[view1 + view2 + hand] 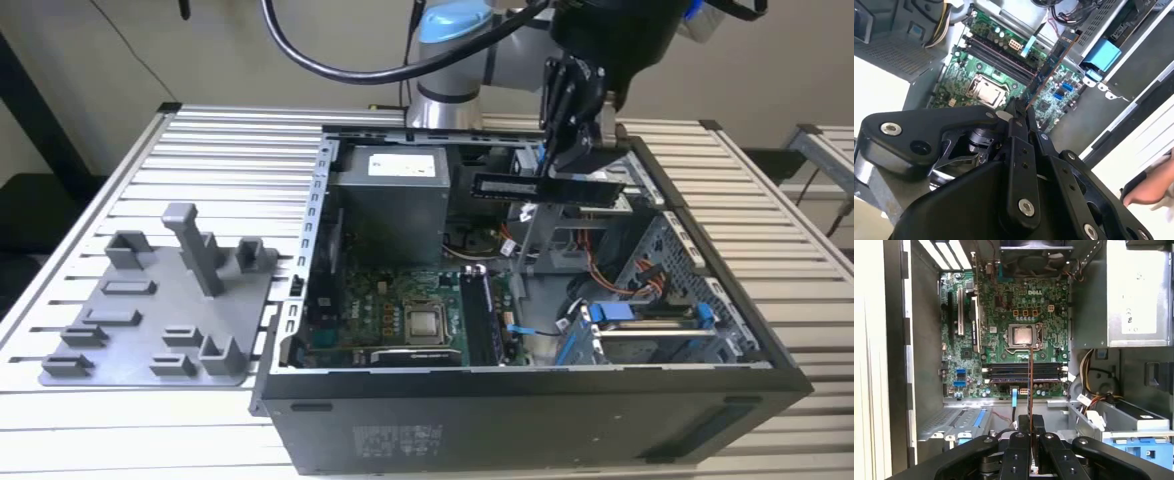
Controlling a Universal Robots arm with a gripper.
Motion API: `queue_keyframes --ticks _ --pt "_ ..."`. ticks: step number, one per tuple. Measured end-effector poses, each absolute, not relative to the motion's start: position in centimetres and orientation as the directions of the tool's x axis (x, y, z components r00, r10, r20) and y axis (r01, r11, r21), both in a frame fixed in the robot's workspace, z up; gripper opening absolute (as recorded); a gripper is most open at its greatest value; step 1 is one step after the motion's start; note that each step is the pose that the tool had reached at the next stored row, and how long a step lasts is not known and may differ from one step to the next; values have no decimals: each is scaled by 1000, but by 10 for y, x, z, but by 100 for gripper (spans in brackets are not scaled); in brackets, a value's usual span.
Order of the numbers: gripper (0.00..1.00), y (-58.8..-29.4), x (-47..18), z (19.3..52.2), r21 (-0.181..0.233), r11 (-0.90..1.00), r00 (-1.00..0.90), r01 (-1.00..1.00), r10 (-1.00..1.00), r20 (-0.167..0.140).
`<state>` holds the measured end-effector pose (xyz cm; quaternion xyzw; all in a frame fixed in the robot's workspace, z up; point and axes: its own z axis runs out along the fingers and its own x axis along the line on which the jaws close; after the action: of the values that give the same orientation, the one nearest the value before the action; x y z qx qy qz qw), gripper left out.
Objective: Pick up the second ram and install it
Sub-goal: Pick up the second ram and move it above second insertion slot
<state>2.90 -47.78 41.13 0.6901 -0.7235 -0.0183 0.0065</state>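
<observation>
One memory stick (550, 189) hangs level in the upper right of the exterior view. It is clamped from above by the gripper (571, 168) and held well above the green board (387, 305) inside the open computer case (534, 420). In the first wrist view it shows edge-on as a thin line crossing the long dark slots (1024, 372) beside the processor (1023, 335), so it seems turned across them rather than along them. Pushed down like that, I judge it would jam on the slot walls or scrape the board. A slight tilt in the grip could seat one end alone, and loose cables (507, 240) near the path might snag it. On the table (200, 130), at the left of the exterior view, the grey holder tray (147, 310) stands apart from the case.
</observation>
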Motion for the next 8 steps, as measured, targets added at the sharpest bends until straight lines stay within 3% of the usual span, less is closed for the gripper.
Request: queue_keyframes --ticks 8 --pt "14 -448 27 411 35 49 -49 -998 -999 -16"
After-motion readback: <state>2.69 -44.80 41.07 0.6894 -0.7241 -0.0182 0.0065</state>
